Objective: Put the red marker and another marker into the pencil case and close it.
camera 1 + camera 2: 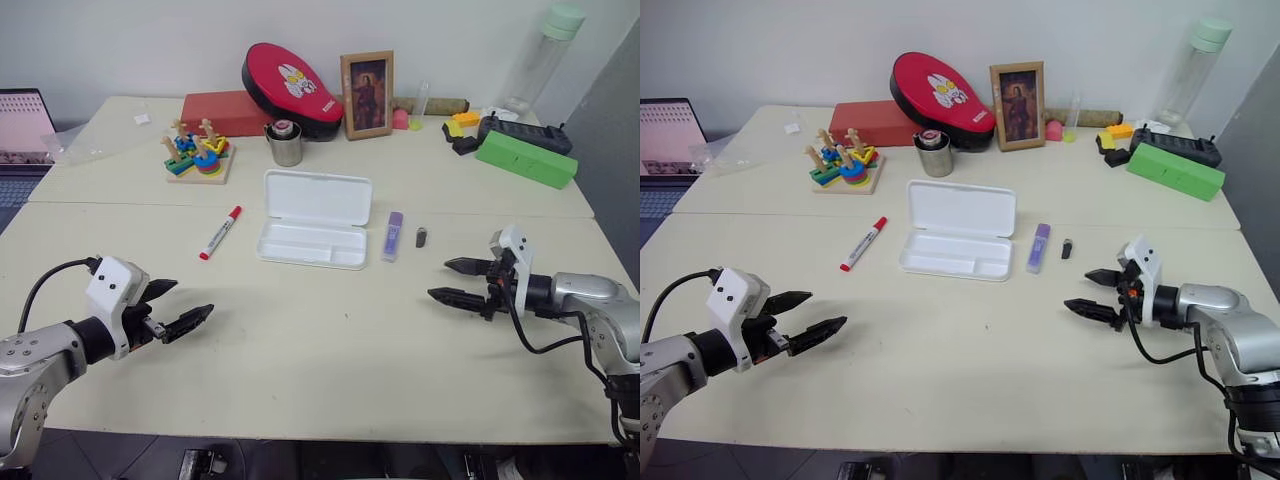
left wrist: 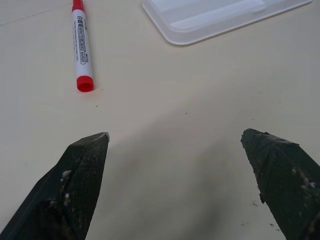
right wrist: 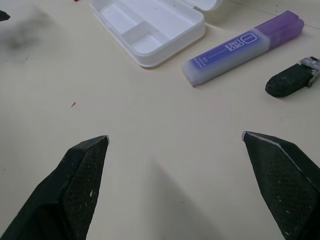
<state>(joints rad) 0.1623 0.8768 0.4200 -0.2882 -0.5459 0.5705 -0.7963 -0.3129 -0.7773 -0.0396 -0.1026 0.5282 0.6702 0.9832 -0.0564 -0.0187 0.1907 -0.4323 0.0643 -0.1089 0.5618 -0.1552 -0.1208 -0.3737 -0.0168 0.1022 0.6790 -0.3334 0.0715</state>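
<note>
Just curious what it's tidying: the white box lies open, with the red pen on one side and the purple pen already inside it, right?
Not quite: the purple pen lies on the table beside the open white box, not inside, as the left eye view shows. The red pen is on its other side.

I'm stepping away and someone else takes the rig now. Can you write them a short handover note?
Left gripper: open, empty, over the table.
Right gripper: open, empty.
Pencil case: lid open, nothing inside.
Red marker: on the table, left of the case.
Purple marker: right of the case, beside a small dark piece.
Done: nothing.
Left: both markers in, lid shut.
</note>
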